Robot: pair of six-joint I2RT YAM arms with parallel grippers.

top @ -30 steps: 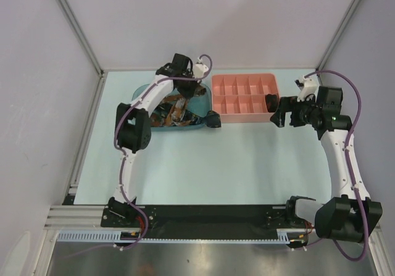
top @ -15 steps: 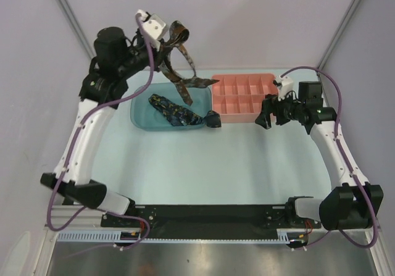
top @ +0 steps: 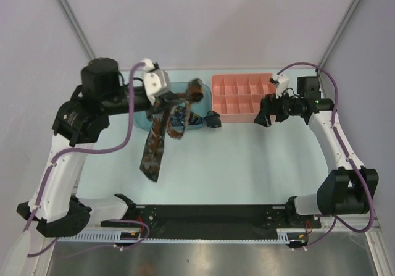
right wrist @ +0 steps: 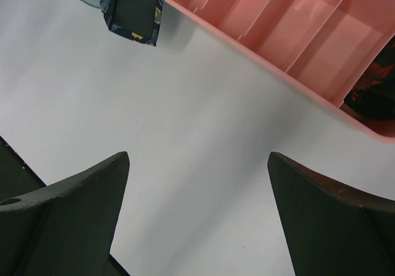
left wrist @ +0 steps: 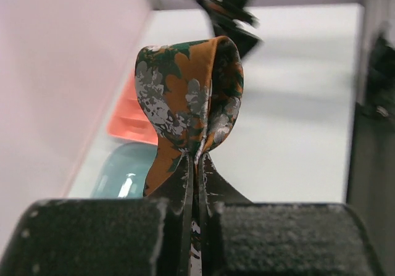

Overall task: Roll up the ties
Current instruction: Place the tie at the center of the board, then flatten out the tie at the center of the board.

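Top external view shows the pale surface point(top: 247, 165) mostly bare in front of both arms, and that open stretch looks like the place to lay a tie out for rolling. The step in hand appears to be carrying the orange-flecked tie point(top: 152, 149) away from the teal bin point(top: 208, 100). To do it well, I would lower it so the hanging tail meets the surface first, then draw the left claw point(top: 163, 102) away in a straight line, so the strip lies flat and untwisted and stays clear of the bin's rim. The pink tray point(top: 244, 120) sits just ahead of the right claw point(top: 264, 112), which is spread wide and holds nothing, so it is free to pin a loose end. The left claw is pressed together, pinching the orange-flecked tie at a fold. A short loop stands beyond its fingertips, and the long tail hangs below the claw; whether it touches the surface I cannot tell. The navy tie point(top: 185, 118) lies in the bin well below the left claw, with one end spilling over the rim toward the right claw.
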